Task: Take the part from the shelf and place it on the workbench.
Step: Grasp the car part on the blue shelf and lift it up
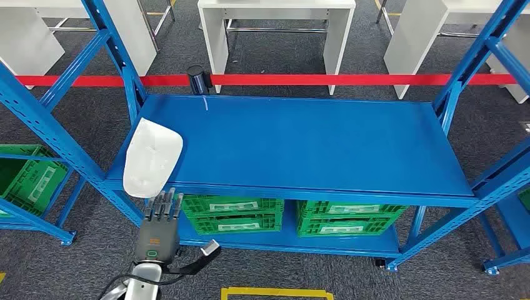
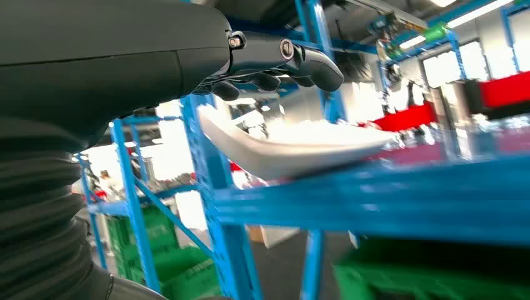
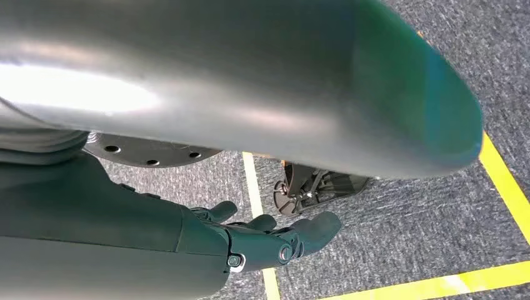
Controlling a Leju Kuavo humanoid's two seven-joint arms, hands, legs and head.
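Head view: we see our left hand (image 1: 161,215) with fingers straight and apart, holding nothing, just below the white part (image 1: 152,157), which lies just beyond the fingertips on the blue shelf (image 1: 312,140), overhanging its front edge. Our right hand (image 3: 275,240) hangs over the grey floor (image 3: 406,237), fingers loosely curled, holding nothing.

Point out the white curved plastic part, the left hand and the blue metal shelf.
white curved plastic part (image 1: 152,156), head view, middle of its top face
left hand (image 1: 160,226), head view, back of the hand
blue metal shelf (image 1: 312,140), head view, bare deck surface
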